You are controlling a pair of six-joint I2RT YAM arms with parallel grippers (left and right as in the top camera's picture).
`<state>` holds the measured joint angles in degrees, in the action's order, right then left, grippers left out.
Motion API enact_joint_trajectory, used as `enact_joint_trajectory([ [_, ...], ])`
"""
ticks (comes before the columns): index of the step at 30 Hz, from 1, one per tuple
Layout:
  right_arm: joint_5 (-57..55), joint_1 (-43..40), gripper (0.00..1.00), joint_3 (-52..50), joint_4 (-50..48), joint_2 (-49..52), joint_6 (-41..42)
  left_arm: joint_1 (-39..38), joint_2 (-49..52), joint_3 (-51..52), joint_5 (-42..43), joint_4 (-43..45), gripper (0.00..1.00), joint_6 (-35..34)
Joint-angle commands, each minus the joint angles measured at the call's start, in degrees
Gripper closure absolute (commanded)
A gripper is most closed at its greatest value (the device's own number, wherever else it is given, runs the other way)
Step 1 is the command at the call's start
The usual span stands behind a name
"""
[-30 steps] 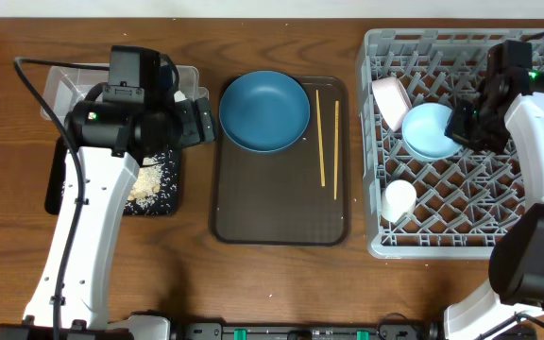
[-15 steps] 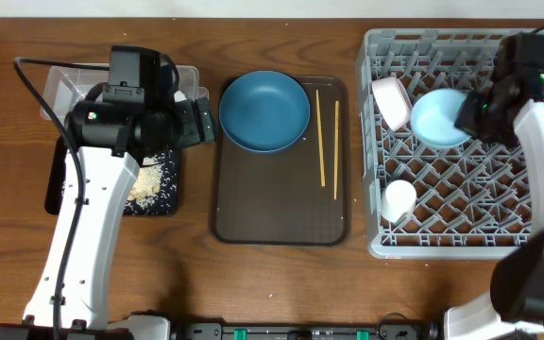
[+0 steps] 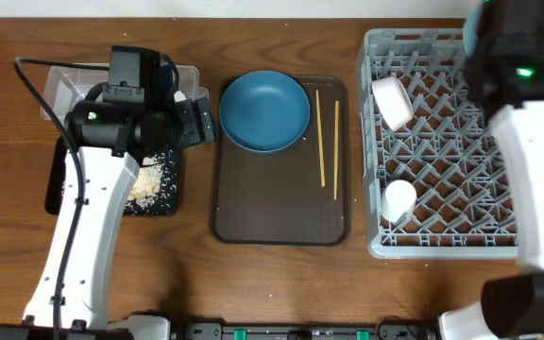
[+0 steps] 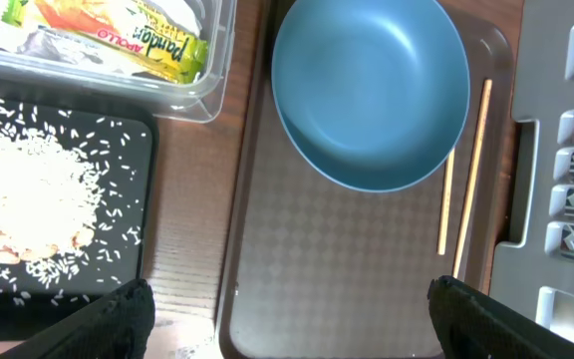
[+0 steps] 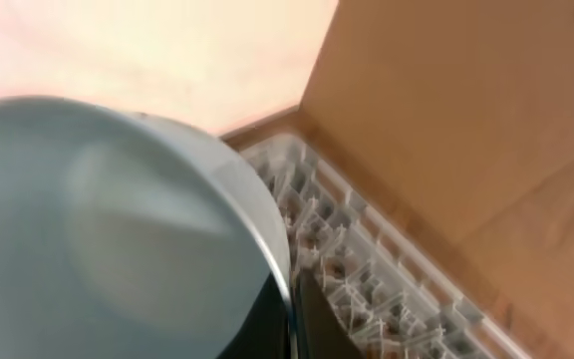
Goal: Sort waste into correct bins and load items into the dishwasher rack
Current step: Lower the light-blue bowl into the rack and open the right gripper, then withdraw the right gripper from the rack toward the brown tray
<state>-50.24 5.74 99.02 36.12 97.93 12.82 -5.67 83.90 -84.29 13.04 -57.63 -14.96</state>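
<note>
Rice (image 4: 28, 194) is heaped on the black tray (image 4: 118, 271) by the left edge, and the wrapper (image 4: 118, 35) is kept in the tub (image 4: 214, 60) behind it. The left gripper (image 4: 292, 319) is spread wide. The blue bowl (image 4: 367, 85) and chopsticks (image 4: 471, 170) are seen on the brown tray (image 4: 337, 289). The pale bowl (image 5: 98, 229) is pinched by the right gripper (image 5: 289, 324) above the rack (image 3: 442, 189), at the far right corner.

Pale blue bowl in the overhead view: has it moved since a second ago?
Yes. The pale blue bowl has left its spot beside the white bowl and gone toward the far edge of the dishwasher rack, where only a sliver shows.
</note>
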Motion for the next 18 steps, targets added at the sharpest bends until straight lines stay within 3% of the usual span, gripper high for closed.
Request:
enact_joint_trajectory([
  [1,-16.09,2.89,0.99,0.44,-7.39,5.92,-14.91,0.24,0.35,-0.33,-0.68,0.02,0.1,0.52],
  [4,-20.15,4.09,0.99,0.44,-16.68,11.21,-24.35,0.24,0.35,-0.33,-0.68,0.02,0.1,0.52],
  [7,-20.72,4.7,0.99,0.44,-21.88,15.47,-28.81,0.24,0.35,-0.33,-0.68,0.02,0.1,0.52],
  [18,-19.8,6.34,0.99,0.39,-21.88,23.28,-29.86,0.24,0.35,-0.33,-0.68,0.02,0.1,0.52],
])
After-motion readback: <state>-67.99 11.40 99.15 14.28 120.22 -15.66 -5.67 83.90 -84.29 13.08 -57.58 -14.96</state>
